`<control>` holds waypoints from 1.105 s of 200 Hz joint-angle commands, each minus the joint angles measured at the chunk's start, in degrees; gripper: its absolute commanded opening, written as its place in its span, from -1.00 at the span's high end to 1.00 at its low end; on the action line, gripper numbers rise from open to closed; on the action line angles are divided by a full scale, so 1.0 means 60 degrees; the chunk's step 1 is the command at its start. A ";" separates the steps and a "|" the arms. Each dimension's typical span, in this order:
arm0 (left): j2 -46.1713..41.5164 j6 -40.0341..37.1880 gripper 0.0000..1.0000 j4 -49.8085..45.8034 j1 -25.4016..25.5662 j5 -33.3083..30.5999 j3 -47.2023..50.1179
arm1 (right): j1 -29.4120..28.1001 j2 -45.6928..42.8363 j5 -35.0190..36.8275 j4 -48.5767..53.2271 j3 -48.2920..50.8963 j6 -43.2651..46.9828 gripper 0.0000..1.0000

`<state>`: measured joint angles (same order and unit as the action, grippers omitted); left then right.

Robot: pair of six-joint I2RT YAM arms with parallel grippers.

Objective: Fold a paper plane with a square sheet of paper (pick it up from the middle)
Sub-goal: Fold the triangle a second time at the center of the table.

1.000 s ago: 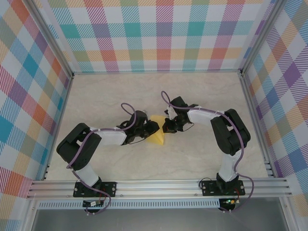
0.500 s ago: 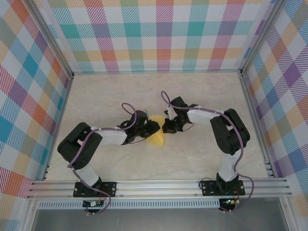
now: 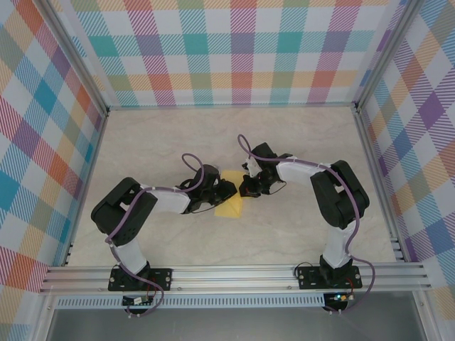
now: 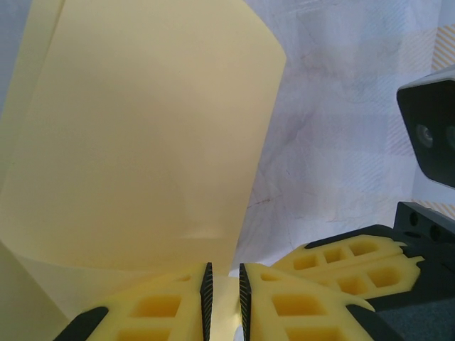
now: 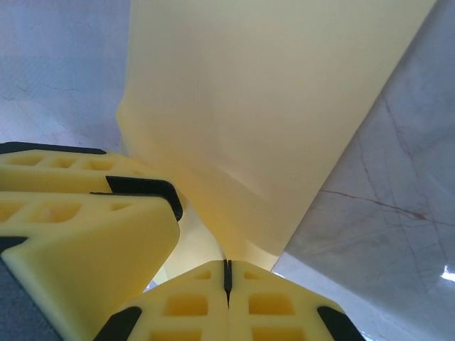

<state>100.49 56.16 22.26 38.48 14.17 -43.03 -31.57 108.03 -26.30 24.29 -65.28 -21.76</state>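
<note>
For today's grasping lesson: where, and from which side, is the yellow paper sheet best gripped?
Probably at a thin free edge, approached low from the side: the yellow paper sheet bows upward, limp, and the right gripper pinches an edge that way, the left gripper is part open.

The square sheet of paper (image 3: 229, 204) is plain pale yellow. The table (image 3: 298, 142) is cream with faint grey marble veins. The walls (image 3: 234, 50) carry plaid in teal, orange, purple, yellow and white. The jaws are yellow with black pads (image 4: 207, 298). The arms (image 3: 167, 200) are black and white, with purple cables (image 3: 188, 155).
</note>
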 commanded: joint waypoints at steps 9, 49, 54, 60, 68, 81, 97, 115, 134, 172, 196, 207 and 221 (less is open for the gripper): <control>0.0085 0.0047 0.58 0.0267 -0.0129 0.0143 -0.0208 | 0.0003 0.0246 0.0173 0.0069 -0.0164 0.0024 0.96; 0.0071 0.0059 0.58 0.0274 -0.0129 0.0155 -0.0164 | 0.0003 0.0350 0.0298 0.0082 -0.0239 -0.0004 0.96; 0.0081 0.0059 0.58 0.0274 -0.0129 0.0157 -0.0148 | 0.0003 0.0335 0.0297 0.0047 -0.0239 0.0001 0.96; 0.0068 0.0051 0.58 0.0274 -0.0129 0.0157 -0.0139 | -0.0004 0.0336 0.0313 0.0038 -0.0224 -0.0004 0.96; 0.0048 0.0073 0.58 0.0272 -0.0130 0.0155 -0.0091 | 0.0003 0.0339 0.0331 0.0038 -0.0224 -0.0006 0.96; 0.0014 0.0073 0.58 0.0246 -0.0129 0.0144 -0.0027 | 0.0003 0.0361 0.0359 0.0040 -0.0255 -0.0006 0.96; -0.0041 0.0058 0.58 0.0172 -0.0144 0.0093 0.0049 | 0.0000 0.0390 0.0341 0.0024 -0.0254 -0.0011 0.96; -0.0128 0.0060 0.58 0.0135 -0.0144 0.0084 0.0123 | 0.0002 0.0423 0.0341 0.0023 -0.0296 -0.0006 0.96; -0.0188 0.0034 0.58 0.0080 -0.0144 0.0055 0.0197 | 0.0003 0.0452 0.0330 0.0031 -0.0341 0.0006 0.96; -0.0162 0.0020 0.58 0.0041 -0.0144 0.0052 0.0254 | 0.0003 0.0518 0.0341 0.0076 -0.0385 0.0024 0.96; -0.0122 0.0024 0.58 0.0076 -0.0144 0.0046 0.0271 | 0.0003 0.0515 0.0385 0.0096 -0.0371 0.0032 0.96; -0.0114 0.0028 0.58 0.0084 -0.0144 0.0055 0.0265 | -0.0001 0.0504 0.0400 0.0097 -0.0356 0.0036 0.96; -0.0096 0.0029 0.58 0.0077 -0.0144 0.0069 0.0261 | 0.0003 0.0529 0.0442 0.0124 -0.0356 0.0024 0.97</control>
<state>100.53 56.16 22.63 38.44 14.50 -42.39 -31.57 110.17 -24.40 24.18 -66.24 -21.76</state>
